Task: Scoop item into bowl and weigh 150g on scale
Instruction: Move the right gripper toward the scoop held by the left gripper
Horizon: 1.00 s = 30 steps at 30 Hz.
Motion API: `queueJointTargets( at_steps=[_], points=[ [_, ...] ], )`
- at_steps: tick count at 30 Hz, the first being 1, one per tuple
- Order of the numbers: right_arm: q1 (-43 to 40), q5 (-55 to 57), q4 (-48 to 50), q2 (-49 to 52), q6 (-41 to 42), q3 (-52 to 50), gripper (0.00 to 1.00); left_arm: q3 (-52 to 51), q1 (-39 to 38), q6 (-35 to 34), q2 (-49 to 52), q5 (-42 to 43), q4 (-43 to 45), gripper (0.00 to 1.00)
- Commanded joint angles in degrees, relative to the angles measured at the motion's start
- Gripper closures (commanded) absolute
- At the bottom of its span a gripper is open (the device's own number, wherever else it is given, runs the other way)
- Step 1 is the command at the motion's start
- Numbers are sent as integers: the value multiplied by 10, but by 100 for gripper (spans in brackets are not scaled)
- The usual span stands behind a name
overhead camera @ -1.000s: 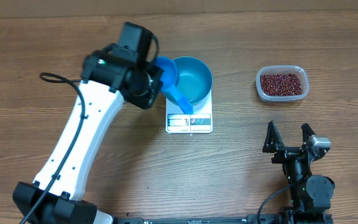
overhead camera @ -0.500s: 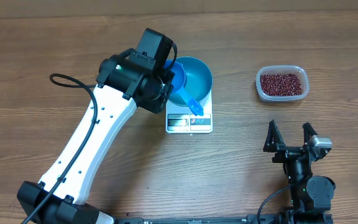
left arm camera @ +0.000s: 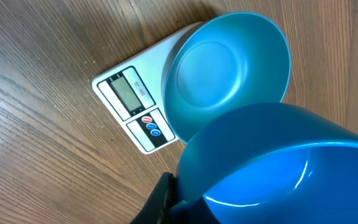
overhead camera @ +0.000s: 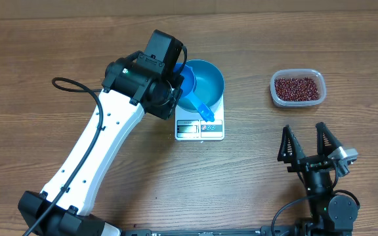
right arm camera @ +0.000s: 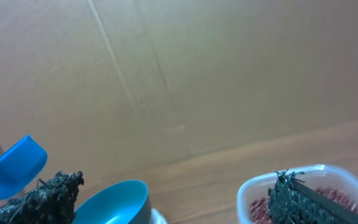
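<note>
Overhead, the beans (overhead camera: 297, 88) all lie in the clear tub (overhead camera: 275, 98), well right of the bowl (overhead camera: 210, 80), which sits empty on the scale (overhead camera: 199, 129). The left gripper (overhead camera: 176, 79) pinches an empty blue scoop (overhead camera: 195, 98) over the bowl, and the right gripper (overhead camera: 303, 129) is spread wide. By the look of it, all the scooping and weighing is yet to do.

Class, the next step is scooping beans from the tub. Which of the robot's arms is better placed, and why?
Left, probably: the left gripper is shut on the small blue handled scoop. The right gripper stands open and empty, though nearer the clear plastic tub of small red-brown beans.
</note>
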Motion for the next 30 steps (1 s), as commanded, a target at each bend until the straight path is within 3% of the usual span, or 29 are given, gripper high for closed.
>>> queueJointTargets(
  at_steps=[1,8,16,24,30],
  points=[
    [3,-9,-16,-4,46,23,0,6,-2,-14,2,-10,-2,96],
    [3,-9,-94,54,45,112,0,6,-2,-14,2,-10,1,96],
    [3,-80,-124,242,45,229,0,6,-2,-14,2,-10,0,96],
    [3,-256,-204,501,45,403,0,6,-1,-26,2,-11,0,96],
    [3,-466,-106,650,69,451,0,6,-1,-84,2,-32,0,96]
  ],
)
